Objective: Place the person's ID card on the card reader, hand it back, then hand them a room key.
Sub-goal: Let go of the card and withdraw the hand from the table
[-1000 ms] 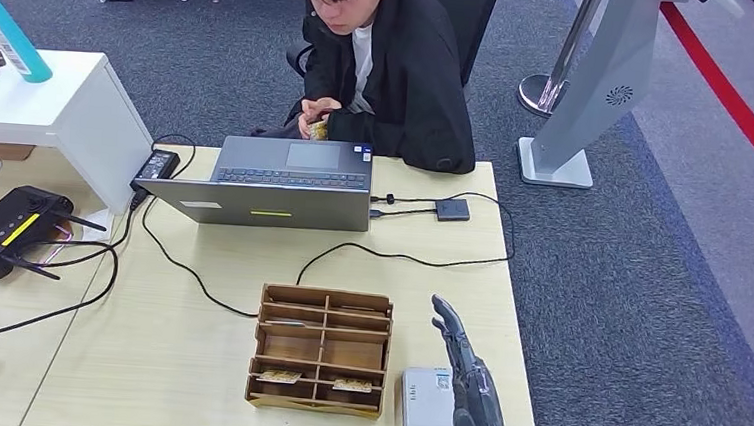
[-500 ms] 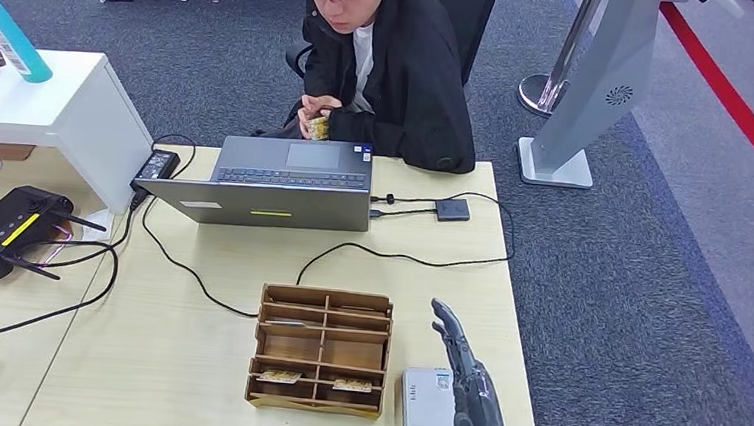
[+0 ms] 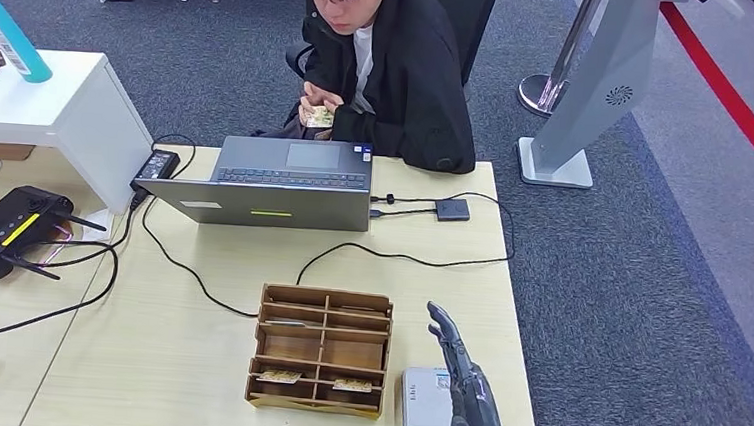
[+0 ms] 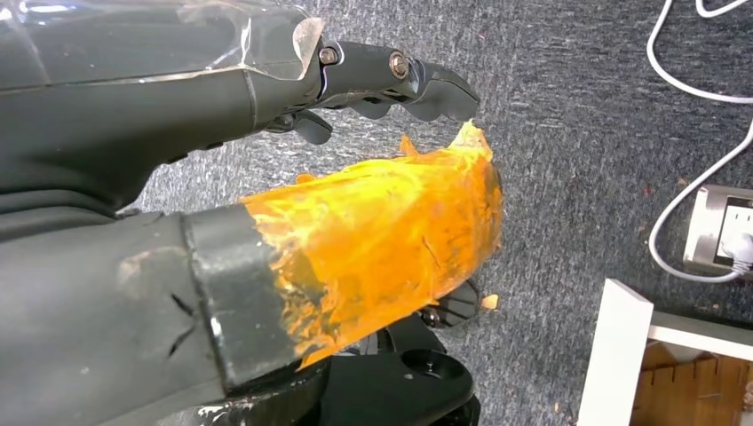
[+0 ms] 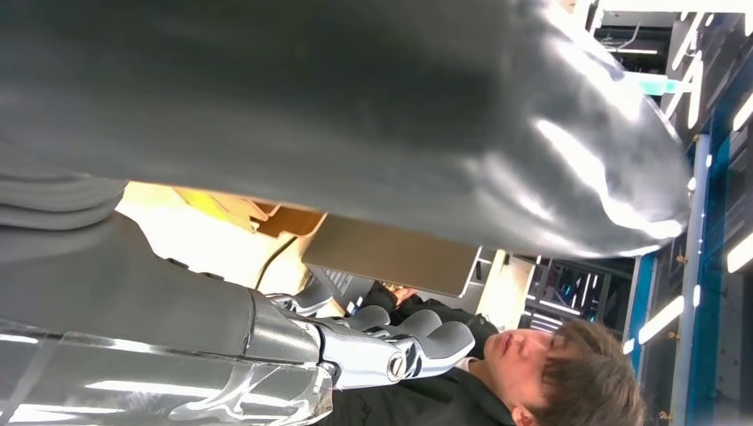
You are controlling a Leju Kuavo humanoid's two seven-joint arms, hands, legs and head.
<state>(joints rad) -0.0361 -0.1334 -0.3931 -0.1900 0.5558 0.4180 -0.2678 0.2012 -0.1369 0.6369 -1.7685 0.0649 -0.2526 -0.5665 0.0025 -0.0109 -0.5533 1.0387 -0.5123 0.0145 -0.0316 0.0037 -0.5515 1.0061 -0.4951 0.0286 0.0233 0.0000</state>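
A person in a black jacket sits behind the desk and holds a small card (image 3: 318, 117) in both hands at chest height. The white card reader (image 3: 426, 409) lies at the desk's near right edge with nothing on it. My right hand (image 3: 461, 384) hovers just right of the reader, fingers stretched out toward the person, holding nothing; its thick thumb (image 5: 355, 124) looms large in the right wrist view. A wooden organizer (image 3: 321, 349) left of the reader has two cards (image 3: 279, 376) in its front slots. My left hand (image 4: 355, 177), thumb wrapped in orange tape, hangs over grey carpet with nothing in it.
An open grey laptop (image 3: 290, 182) stands between the person and the organizer. Black cables (image 3: 400, 257) and a small black hub (image 3: 451, 209) cross the desk. A black router (image 3: 6, 227) and a white shelf (image 3: 69, 111) are at the left. A grey stand base (image 3: 557, 165) stands on the carpet at the right.
The person has lifted the card a little higher in front of the chest. My right hand has drifted slightly back toward the desk's near edge.
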